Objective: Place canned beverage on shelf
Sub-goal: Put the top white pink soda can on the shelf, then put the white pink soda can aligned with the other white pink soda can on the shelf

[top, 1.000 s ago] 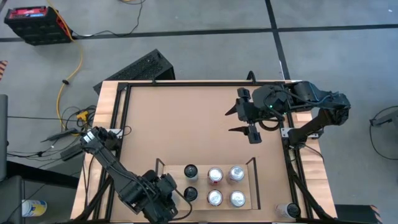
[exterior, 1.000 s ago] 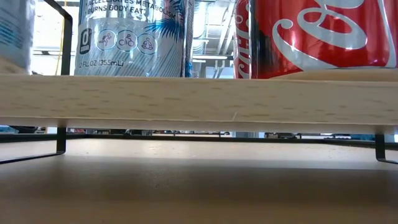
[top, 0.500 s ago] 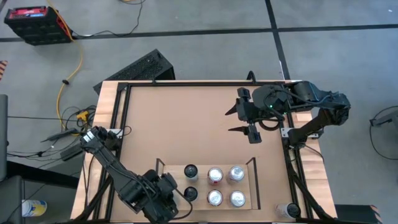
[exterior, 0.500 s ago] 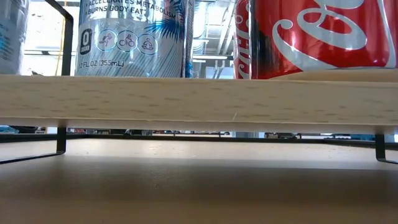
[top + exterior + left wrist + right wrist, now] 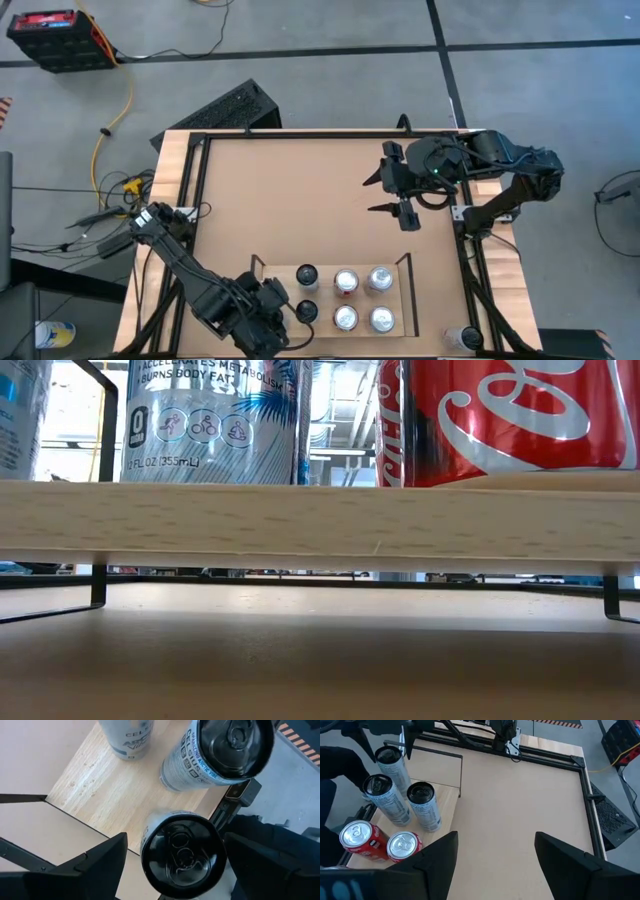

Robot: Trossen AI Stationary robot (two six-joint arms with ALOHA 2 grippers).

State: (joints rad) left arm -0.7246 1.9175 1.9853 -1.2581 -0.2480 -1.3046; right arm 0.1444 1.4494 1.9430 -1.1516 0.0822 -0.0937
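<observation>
The pale wood shelf [image 5: 326,298] with black end rails stands at the table's near edge and holds several cans, upright on their bases. My left gripper [image 5: 287,311] is open at the shelf's left end. Its fingers stand on either side of a black-topped can [image 5: 182,855] at the board's [image 5: 100,785] near left corner. A gap shows beside one finger [image 5: 100,865], and I cannot tell whether the other touches the can. My right gripper [image 5: 384,195] is open and empty above the table's far right part.
Two more black-topped cans [image 5: 225,745] stand behind the first. Red and silver-topped cans [image 5: 346,282] fill the shelf's middle and right. One more can [image 5: 465,339] stands at the table's near right corner. Bare brown tabletop [image 5: 290,200] lies beyond the shelf.
In the low view, the can at the shelf's left end has shifted slightly sideways. My right arm has kept still.
</observation>
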